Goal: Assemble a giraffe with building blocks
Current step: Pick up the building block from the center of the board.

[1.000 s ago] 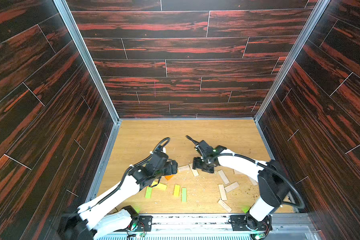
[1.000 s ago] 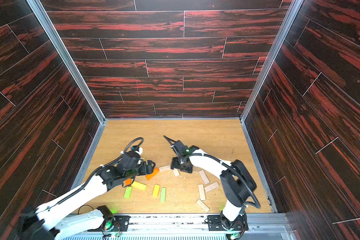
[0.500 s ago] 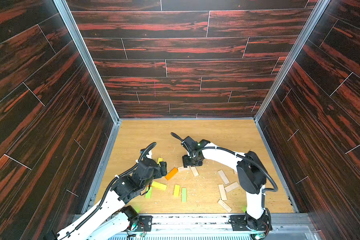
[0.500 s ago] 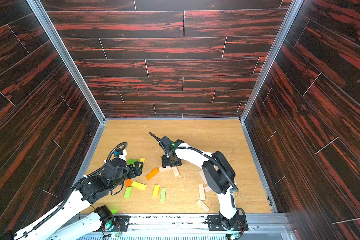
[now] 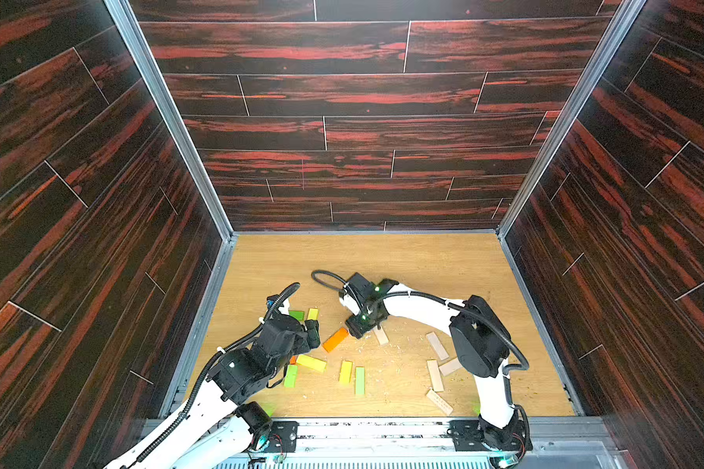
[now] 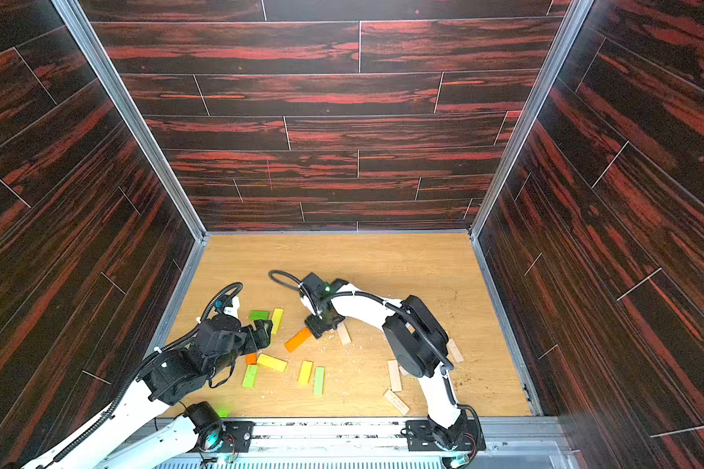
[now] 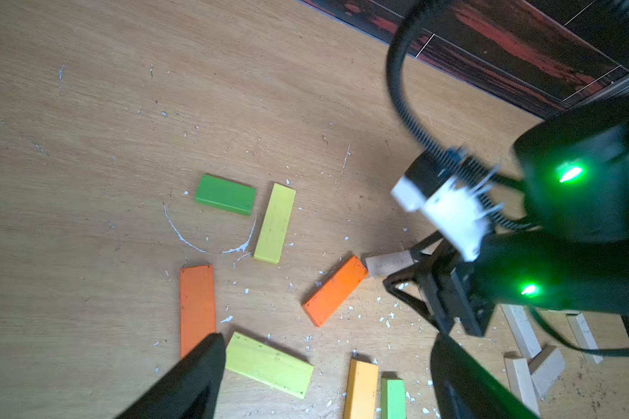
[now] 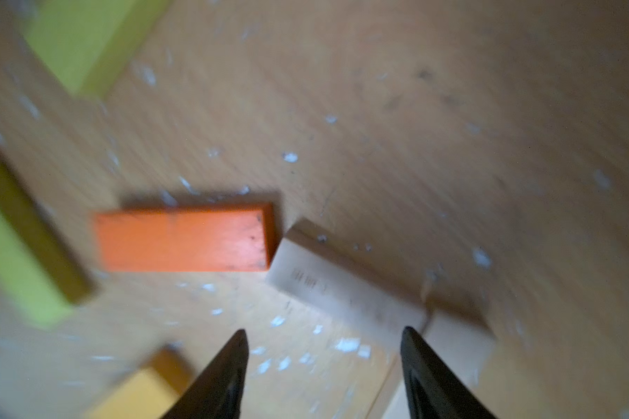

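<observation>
The building blocks lie scattered flat on the wooden floor (image 5: 383, 260). An orange block (image 5: 335, 339) (image 8: 184, 241) touches a pale block (image 5: 381, 336) (image 8: 342, 290) end to end. My right gripper (image 5: 356, 329) (image 8: 324, 335) hovers low beside their joint, open and holding nothing. My left gripper (image 5: 311, 329) (image 7: 327, 362) stands open above a yellow-green block (image 7: 269, 364) and a second orange block (image 7: 197, 308). Beyond it lie a green block (image 7: 226, 194) and a yellow block (image 7: 275, 223).
A yellow-orange block (image 5: 345, 371) and a green block (image 5: 359, 380) lie side by side near the front. Several pale planks (image 5: 437, 346) lie at the right by the right arm's base (image 5: 500, 430). Dark walls enclose the floor, which is strewn with white chips.
My left gripper has drawn back to the left, uncovering the orange block. My right gripper has moved left to the orange and pale blocks, and its jaws have narrowed.
</observation>
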Available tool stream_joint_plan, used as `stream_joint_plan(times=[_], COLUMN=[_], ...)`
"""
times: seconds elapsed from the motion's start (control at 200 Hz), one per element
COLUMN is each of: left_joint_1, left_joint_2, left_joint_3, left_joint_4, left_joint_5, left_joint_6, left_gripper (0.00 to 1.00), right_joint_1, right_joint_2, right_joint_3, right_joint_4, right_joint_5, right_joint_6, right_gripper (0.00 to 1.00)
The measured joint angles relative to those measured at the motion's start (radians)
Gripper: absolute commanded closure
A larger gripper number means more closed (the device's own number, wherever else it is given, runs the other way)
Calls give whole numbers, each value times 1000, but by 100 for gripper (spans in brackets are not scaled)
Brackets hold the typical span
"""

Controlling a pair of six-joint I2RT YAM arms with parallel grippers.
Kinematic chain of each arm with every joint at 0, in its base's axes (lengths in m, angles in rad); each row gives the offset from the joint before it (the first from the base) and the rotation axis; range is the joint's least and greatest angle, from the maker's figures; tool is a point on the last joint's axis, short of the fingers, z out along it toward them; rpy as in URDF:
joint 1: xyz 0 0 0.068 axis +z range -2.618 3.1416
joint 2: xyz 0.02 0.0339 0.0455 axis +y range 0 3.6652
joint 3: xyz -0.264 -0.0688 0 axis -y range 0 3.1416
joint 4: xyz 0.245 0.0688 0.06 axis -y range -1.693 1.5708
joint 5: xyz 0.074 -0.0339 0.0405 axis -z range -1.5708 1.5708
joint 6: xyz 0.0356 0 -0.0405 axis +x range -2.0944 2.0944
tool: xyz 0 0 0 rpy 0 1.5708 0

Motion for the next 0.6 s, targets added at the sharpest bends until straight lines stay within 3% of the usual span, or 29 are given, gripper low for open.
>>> stream_joint_plan(times=[0.251,0.601], left_joint_1=[0,0], left_joint_2=[-23,-76], left_joint_3=[0,0], left_joint_4=[-14,-53], left_joint_5=[-13,-25], left_joint_6=[-2,-13], left_gripper=[9,9], right_joint_1=[-13,-55], right_joint_2=[-50,-26], right_joint_3=[-51,11], right_joint_4=[79,61], right_joint_5=[-65,-99], right_joint_6=[-296,-472], right_gripper=[35,34])
